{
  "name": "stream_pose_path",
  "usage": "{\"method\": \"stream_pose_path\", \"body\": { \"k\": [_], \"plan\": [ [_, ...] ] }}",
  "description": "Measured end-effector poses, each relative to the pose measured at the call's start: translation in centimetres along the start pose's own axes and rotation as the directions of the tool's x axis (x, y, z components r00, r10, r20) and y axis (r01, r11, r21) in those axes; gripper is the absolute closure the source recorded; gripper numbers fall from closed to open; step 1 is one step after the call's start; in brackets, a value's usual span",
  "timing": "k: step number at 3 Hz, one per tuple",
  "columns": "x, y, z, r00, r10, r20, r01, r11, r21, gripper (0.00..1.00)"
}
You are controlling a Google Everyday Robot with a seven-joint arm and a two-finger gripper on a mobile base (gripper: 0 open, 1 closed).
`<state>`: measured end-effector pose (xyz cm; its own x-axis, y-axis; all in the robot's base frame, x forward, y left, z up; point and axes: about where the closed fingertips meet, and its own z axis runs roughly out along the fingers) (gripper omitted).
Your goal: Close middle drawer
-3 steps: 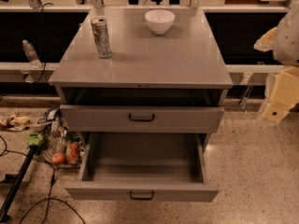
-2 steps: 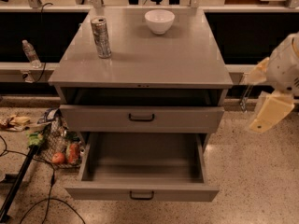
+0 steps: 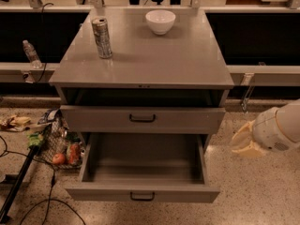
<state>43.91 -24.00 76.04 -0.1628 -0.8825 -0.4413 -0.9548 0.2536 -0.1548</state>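
Observation:
A grey cabinet [image 3: 140,55] stands in the middle of the camera view. Its middle drawer [image 3: 140,193], grey with a small black bar handle [image 3: 142,197], is pulled far out and looks empty inside. The drawer above it [image 3: 143,120] stands out a little, with a dark gap over its front. The bottom drawer is hidden under the open one. My gripper [image 3: 243,142], cream and white, hangs to the right of the cabinet, level with the open drawer's right side and apart from it.
A silver can [image 3: 102,37] and a white bowl [image 3: 160,21] stand on the cabinet top. On the floor at the left lie a wire basket of fruit [image 3: 63,151], cables [image 3: 47,205] and litter. A water bottle [image 3: 31,54] stands on the left ledge.
My arm has come down along the cabinet's right side and a little inward, from the level of the cabinet top to the level of the open drawer. The drawers have not moved.

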Motion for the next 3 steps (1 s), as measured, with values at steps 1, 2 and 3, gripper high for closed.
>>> {"method": "stream_pose_path", "body": {
  "k": [1,2,3],
  "plan": [
    [3.0,1.5,7.1,0.996,0.018,0.09,-0.013,0.9987,-0.049,0.96],
    [3.9,1.9,9.2,0.994,0.027,0.11,-0.019,0.9973,-0.071,1.0],
    [3.9,1.9,9.2,0.994,0.026,0.109,-0.019,0.9973,-0.07,1.0]
  ]
}}
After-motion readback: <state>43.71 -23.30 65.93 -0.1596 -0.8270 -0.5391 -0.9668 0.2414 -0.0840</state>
